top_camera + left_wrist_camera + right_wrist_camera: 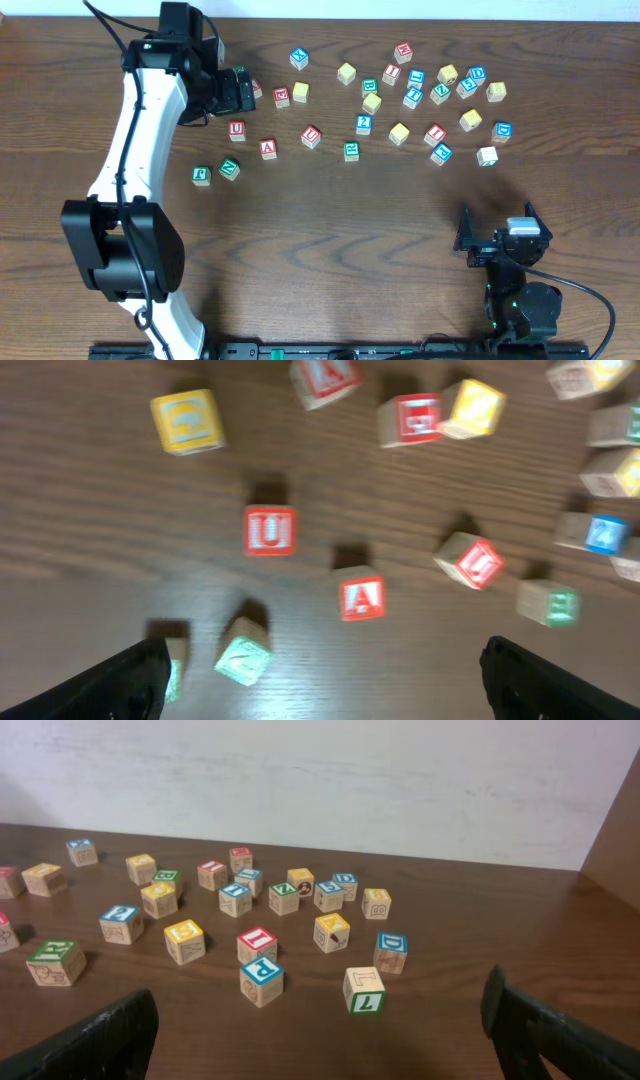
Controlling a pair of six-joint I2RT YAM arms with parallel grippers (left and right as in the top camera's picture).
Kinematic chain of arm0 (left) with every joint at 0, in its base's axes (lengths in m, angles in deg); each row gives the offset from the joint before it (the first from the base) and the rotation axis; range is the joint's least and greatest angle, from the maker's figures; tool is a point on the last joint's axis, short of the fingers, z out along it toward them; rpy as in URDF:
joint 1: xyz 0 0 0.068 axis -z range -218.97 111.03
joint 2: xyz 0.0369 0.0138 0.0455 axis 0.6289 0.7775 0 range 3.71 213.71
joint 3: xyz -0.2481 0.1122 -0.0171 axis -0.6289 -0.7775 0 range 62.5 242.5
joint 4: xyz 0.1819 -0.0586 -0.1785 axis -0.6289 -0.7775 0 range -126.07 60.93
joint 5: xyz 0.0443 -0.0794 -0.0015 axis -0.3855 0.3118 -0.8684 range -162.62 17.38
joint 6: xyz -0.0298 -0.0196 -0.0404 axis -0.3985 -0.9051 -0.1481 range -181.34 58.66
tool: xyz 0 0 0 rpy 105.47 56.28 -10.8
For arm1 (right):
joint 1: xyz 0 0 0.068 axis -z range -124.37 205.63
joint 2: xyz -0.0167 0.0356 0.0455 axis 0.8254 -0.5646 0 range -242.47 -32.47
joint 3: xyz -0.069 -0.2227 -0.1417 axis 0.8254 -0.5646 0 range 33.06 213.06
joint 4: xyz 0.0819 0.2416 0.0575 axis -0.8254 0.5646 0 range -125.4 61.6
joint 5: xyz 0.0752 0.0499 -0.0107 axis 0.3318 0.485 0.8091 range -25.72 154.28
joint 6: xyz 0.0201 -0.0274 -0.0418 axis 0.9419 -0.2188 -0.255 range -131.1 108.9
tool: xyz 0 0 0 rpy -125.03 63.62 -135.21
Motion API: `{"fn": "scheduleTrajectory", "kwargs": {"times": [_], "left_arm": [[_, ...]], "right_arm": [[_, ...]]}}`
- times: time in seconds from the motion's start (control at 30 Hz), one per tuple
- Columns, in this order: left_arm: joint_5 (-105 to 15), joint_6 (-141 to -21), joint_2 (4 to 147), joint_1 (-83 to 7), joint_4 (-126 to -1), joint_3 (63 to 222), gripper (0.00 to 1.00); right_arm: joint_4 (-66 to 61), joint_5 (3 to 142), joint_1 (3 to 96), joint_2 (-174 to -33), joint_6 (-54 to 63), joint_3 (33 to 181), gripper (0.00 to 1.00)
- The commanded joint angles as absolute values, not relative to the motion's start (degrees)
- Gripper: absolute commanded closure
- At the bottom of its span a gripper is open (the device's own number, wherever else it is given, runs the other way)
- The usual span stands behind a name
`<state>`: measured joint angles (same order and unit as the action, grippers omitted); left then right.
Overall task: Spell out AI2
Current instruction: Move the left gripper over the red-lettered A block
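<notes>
The left gripper (322,678) is spread wide and holds nothing, near the red A block (361,598). The right gripper (320,1040) is wide too, apart from the blocks (257,944).

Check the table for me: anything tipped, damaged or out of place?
Nothing stands out. The letter blocks lie scattered in one layer on the table at random angles, none stacked or visibly damaged. The left gripper and right gripper are open and empty.

Pale wooden letter blocks (311,137) with painted faces sit on a dark, smooth wood-grain desk (360,230); matt white wall (350,780) behind.
</notes>
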<state>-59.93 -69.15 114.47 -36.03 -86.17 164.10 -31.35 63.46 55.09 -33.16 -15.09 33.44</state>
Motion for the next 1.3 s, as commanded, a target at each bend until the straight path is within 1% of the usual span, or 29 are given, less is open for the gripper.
{"fn": "scheduleTrajectory", "kwargs": {"times": [0.0,0.13,0.3,0.4,0.63,0.9,1.0,1.1,1.27], "left_arm": [[-73.27,-72.41,114.18,-32.09,-88.29,164.95,0.02],[-83.1,-73.35,114.18,-25.91,-89.86,164.98,0.02],[-84.26,-78.03,114.18,-21.1,-88.99,164.95,0.02],[-84.08,-81.02,114.21,-21.12,-88.94,164.95,0.02],[-79.95,-81.17,115.71,-22.28,-88.7,164.93,0.02],[-73.07,-81.17,122.93,-22.13,-88.79,164.74,0.01],[-72.98,-81.17,126.4,-22.13,-88.73,164.71,0.05],[-73.0,-81.17,128.09,-22.13,-88.31,164.69,0.07],[-73.0,-81.2,128.39,-22.13,-87.0,164.1,0.07]], "right_arm": [[-31.09,63.79,55.86,-32.81,-14.58,33.38,0.01],[-31.09,63.79,55.86,-32.81,-14.58,33.38,0.01],[-31.09,63.81,55.86,-32.81,-14.58,33.38,0.01],[-31.09,63.79,55.86,-32.81,-14.58,33.38,0.01],[-31.09,63.81,55.86,-32.81,-14.58,33.38,0.01],[-31.09,63.79,55.86,-32.81,-14.58,33.38,0.01],[-31.09,63.79,55.86,-32.81,-14.58,33.38,0.01],[-31.09,63.79,55.86,-32.81,-14.58,33.38,0.01],[-31.09,63.81,55.86,-32.81,-14.58,33.38,0.01]]}}
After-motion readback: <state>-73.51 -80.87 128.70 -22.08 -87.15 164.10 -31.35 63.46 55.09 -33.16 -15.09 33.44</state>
